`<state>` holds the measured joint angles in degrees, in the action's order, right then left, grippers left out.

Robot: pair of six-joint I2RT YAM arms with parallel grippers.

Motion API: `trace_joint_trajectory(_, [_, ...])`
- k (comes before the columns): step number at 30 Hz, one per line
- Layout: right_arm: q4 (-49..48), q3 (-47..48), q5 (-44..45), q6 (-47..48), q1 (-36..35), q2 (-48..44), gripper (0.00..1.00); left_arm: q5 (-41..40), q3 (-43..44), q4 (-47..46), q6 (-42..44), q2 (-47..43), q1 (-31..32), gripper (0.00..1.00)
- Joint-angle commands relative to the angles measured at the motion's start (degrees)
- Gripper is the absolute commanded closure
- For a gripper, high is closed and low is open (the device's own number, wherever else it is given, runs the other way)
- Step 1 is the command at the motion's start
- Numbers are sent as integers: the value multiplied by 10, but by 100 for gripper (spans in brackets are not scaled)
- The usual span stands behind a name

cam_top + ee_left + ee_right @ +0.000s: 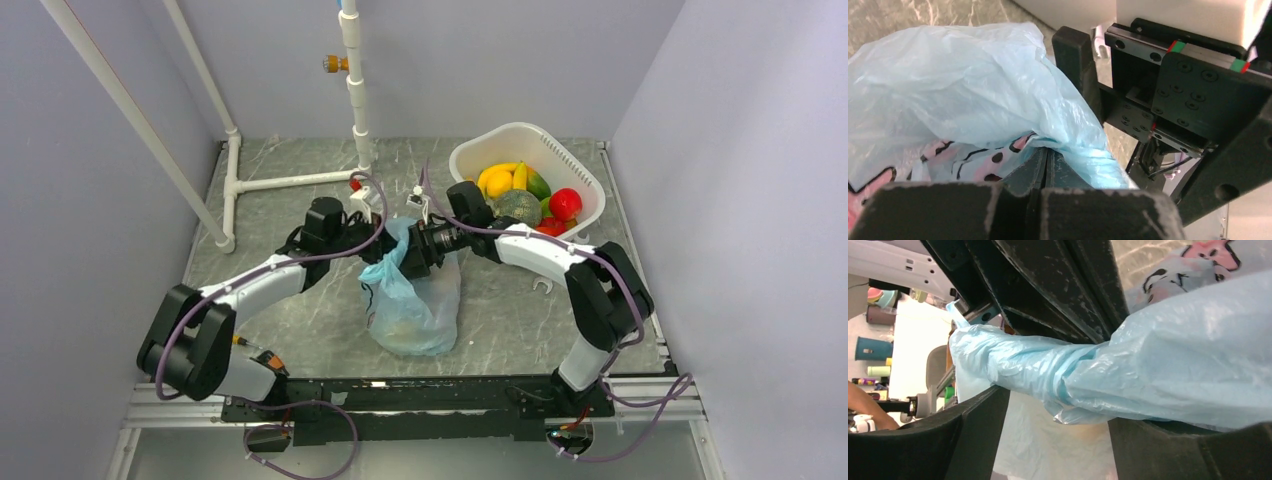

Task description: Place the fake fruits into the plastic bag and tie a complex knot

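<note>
Top view, left to right.

Upper left: white pipe frame (290,182), round rigid tubes, standing on the bench (300,320). The bench top is matte grey with a marbled stone pattern.

Two arms, white shells with black joints, meet at frame centre over the plastic bag (415,305). There's one bag: thin light-blue film, translucent and heavily crinkled. It lies slumped on the bench at centre, with its mouth end raised up to the arms' tips. Both wrist views show a pink and black cartoon print on it. Something pale shows through the film low in the bag; I can't tell what.

Left end effector (1047,162): closed. The black pads are pressed together with a fold of bag film pinched in the seam. The pad edges look scuffed and chalky.

Right end effector (1058,445): jaws apart. The bag's neck is gathered into a twisted rope of film that runs across the gap between the two black fingers (923,445). At the lower right of that view it lies on one of them.

Upper right of top view: one white plastic basket (565,160), oval with slotted walls, on the bench a short way from the bag. The fake fruits (517,207) in it are glossy. I count about eight: three yellow, two green, one netted green melon, two red.
</note>
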<state>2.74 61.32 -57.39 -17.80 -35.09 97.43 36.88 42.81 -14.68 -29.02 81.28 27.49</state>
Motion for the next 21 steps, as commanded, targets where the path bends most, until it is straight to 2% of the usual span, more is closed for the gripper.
trace_joint_trajectory(1, [-123,-10,27,-16,4,-56,23,162,-24,-29,-23,-83,17,100])
trace_joint_trajectory(3, [-70,-26,31,44,10,-90,21,182,-49,-34,-23,-100,16,100])
trace_joint_trajectory(7, [108,-43,12,163,52,-143,21,194,-76,-46,-26,-117,12,100])
trace_joint_trajectory(10, [159,-49,4,189,86,-181,22,190,-67,-22,0,-114,9,100])
trace_joint_trajectory(13, [142,-57,21,172,91,-188,27,191,-58,-18,5,-99,7,100])
trace_joint_trajectory(19, [52,-61,37,86,76,-131,33,160,-26,-15,4,-56,8,100])
trace_joint_trajectory(21, [11,-67,45,65,61,-121,35,167,-21,-45,-17,-32,7,100])
